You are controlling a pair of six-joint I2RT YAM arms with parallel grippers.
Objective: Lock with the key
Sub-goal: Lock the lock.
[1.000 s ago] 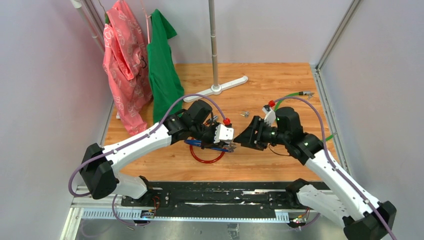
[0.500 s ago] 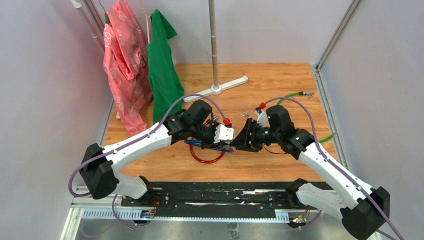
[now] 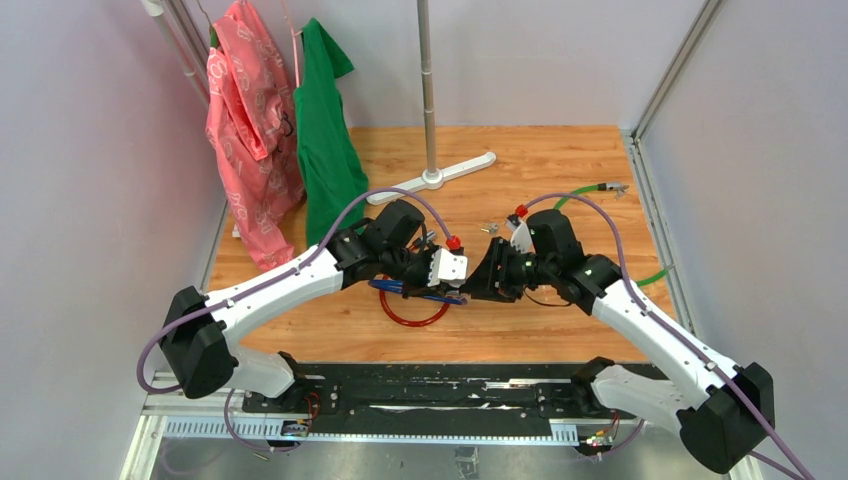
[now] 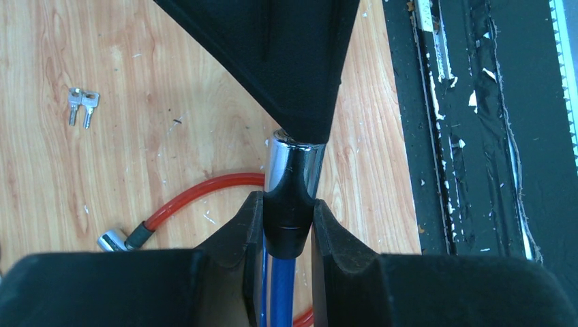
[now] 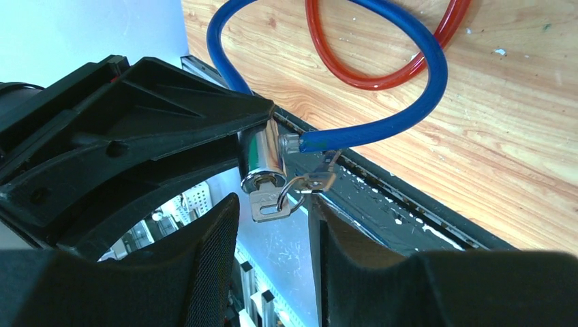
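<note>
Sitting in the face of the lock barrel (image 5: 262, 160) at centre-left of the right wrist view, the key (image 5: 263, 204) is judged tiny, light, stiff and slippery, best pinched flat across its bow. The right fingers (image 5: 208, 245) are seen part-open either side of it, empty; the lock barrel is clamped by the left fingers (image 4: 238, 225).

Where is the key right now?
In the right wrist view, the key sticks out of the chrome lock barrel that the left gripper clamps. It sits between the open fingers of the right gripper.
</note>
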